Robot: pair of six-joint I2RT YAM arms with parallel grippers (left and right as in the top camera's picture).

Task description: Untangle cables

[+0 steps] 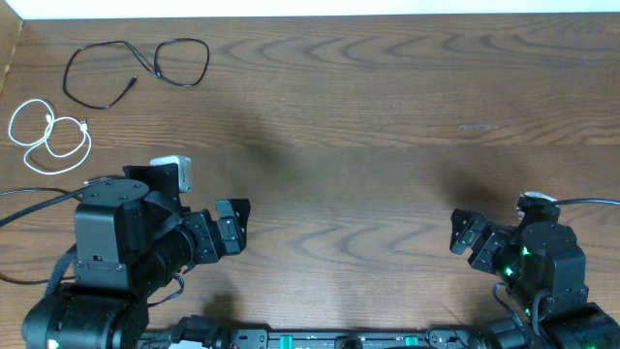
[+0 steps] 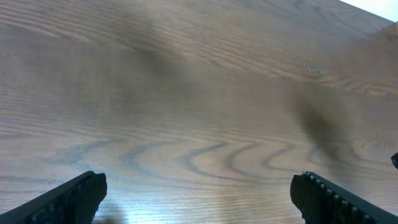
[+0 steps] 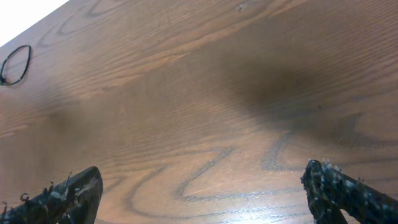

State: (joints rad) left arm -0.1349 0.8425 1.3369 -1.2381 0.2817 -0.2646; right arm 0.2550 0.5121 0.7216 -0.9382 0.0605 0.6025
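Wood-grain tabletop (image 1: 368, 116). Left end effector (image 1: 234, 225) and right end effector (image 1: 457, 233) sit low in frame, both released, nothing between the fingers.

Black cords (image 1: 145, 60) upper left: two loops, long axis left-right. One cord or two, cannot tell.

White cord (image 1: 48, 121) at far left, below, coiled twice, apart from the black.

Likely light, limp and thin. Pinch near a plug, away from crossings.
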